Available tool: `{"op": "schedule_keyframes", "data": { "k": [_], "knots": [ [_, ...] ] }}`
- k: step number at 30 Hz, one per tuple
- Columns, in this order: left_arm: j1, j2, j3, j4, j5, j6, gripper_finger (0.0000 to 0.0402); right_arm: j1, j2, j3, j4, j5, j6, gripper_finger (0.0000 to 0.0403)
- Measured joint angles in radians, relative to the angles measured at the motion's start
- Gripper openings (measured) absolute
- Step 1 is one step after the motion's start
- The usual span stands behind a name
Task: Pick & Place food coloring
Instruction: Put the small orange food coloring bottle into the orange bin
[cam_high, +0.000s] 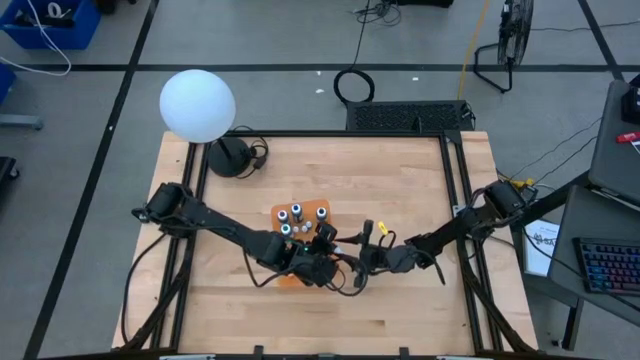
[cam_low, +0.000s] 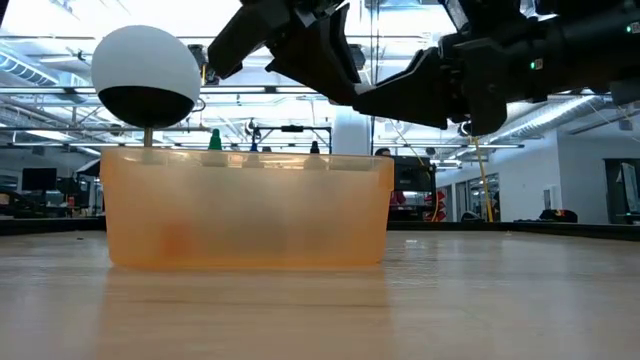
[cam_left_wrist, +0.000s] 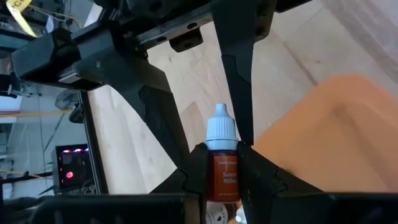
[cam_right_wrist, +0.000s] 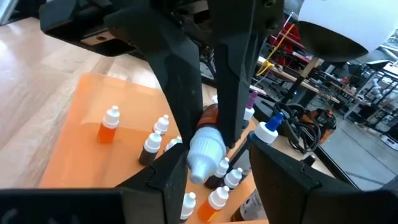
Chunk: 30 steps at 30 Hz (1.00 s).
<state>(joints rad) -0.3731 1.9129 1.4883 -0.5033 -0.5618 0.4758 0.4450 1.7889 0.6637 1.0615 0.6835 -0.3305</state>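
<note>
A small food coloring bottle (cam_left_wrist: 222, 177) with a dark reddish body and a white cap (cam_left_wrist: 221, 127) is held in the air by my left gripper (cam_left_wrist: 222, 155), which is shut on it. This is above the right part of the orange tray (cam_high: 318, 207). My right gripper (cam_right_wrist: 217, 160) faces it from the table's right and is open. Its fingers stand on either side of the cap (cam_right_wrist: 205, 149), with a gap showing on one side. In the high view the two grippers meet at mid-table, left (cam_high: 322, 250) and right (cam_high: 362, 246). Several more bottles (cam_right_wrist: 111, 124) stand upright in the tray. My left gripper pinches the bottle's dark body (cam_left_wrist: 222, 183) between its two fingers. The fingers slant down from the table's left and lie along the bottle. The capped end sticks out past the fingertips toward my right gripper. The bottle is lifted clear of tray and table.
A large white globe (cam_high: 197, 104) on a dark stand sits at the table's far left corner. In the low view the translucent orange tray (cam_low: 245, 210) stands in front. Black frame rails (cam_high: 452, 190) border the table. Bare wood lies near and to the right.
</note>
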Motion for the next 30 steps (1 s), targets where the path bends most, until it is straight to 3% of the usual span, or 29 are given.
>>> {"op": "schedule_keyframes", "data": {
  "k": [8,16,27,30],
  "knots": [
    [0.001,0.000,0.001,0.000,0.001,-0.009,0.0063,0.001,0.000,0.000,0.003,-0.001,0.000,0.0141],
    [0.002,-0.002,0.002,0.001,-0.006,-0.048,0.0077,0.025,0.001,-0.001,0.005,0.020,-0.055,0.0040],
    [-0.001,-0.015,0.003,-0.007,0.034,-0.198,0.0082,0.053,-0.008,0.000,0.010,0.004,-0.077,0.0039],
    [-0.007,-0.044,0.002,-0.026,0.095,-0.223,0.0082,0.054,-0.011,0.020,-0.020,-0.003,-0.071,0.0039]
  ]
}}
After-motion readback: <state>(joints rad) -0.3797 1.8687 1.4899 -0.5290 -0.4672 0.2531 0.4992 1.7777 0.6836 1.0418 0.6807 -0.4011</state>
